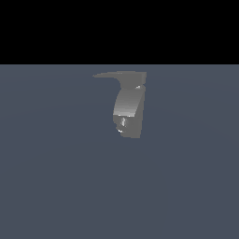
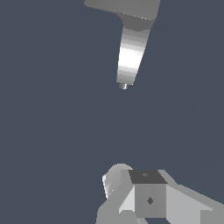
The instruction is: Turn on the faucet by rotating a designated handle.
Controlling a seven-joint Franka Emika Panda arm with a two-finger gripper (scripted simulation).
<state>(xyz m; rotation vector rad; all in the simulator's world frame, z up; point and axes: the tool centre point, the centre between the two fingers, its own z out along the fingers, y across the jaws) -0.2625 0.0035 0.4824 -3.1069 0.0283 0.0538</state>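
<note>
The faucet (image 1: 129,106) is a grey curved body standing alone on the flat blue-grey floor in the middle of the exterior view. Its handle (image 1: 117,74), a thin flat blade, tops it and tapers to a point toward the exterior view's left. In the wrist view the faucet (image 2: 131,54) shows with a small round tip at its end, and the handle (image 2: 124,7) is cut by the frame edge. My gripper (image 2: 131,183) appears only as pale blocky parts, well apart from the faucet and touching nothing. How its jaws stand is unclear. The arm is absent from the exterior view.
A plain blue-grey floor (image 1: 56,186) spreads around the faucet, with a black band above it in the exterior view. No other objects show.
</note>
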